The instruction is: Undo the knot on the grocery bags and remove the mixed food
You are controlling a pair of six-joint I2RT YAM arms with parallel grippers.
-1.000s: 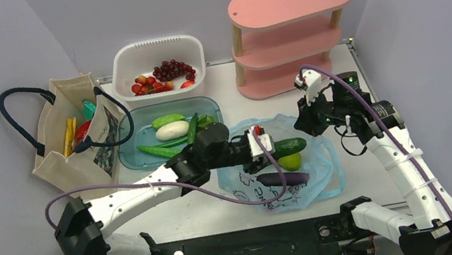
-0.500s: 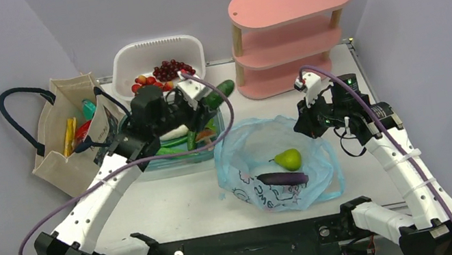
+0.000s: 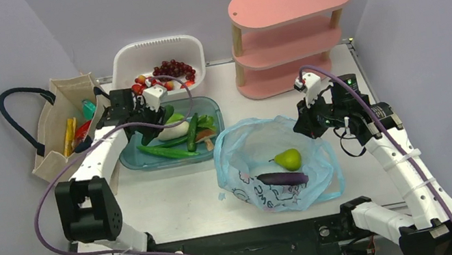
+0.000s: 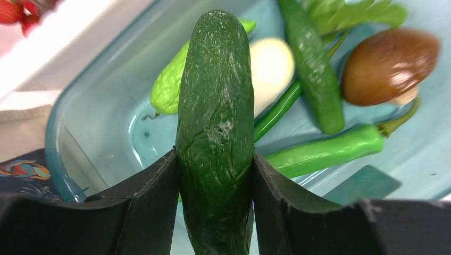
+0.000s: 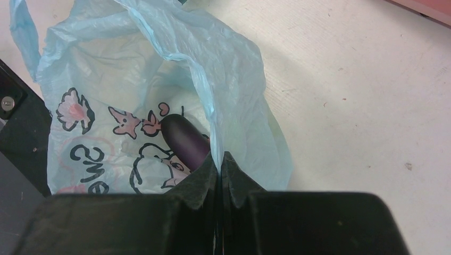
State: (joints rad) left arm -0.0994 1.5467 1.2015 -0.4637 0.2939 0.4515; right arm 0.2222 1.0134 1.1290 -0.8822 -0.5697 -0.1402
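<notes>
The light blue plastic bag lies open at table centre; no knot shows. Inside it are a green pear and a purple eggplant, which also shows in the right wrist view. My right gripper is shut on the bag's right rim. My left gripper is shut on a dark green cucumber and holds it over the clear teal tub. The beige canvas tote with navy handles stands at left, with yellow, red and teal packets inside.
The teal tub holds a white oval vegetable, green peppers and a brown mushroom. A white slotted basket with grapes and red fruit stands behind it. A pink three-tier shelf stands at back right.
My left arm carried the cucumber out of the blue bag, to the left and down, and now holds it over the teal tub. The right gripper has stayed on the bag's rim.
</notes>
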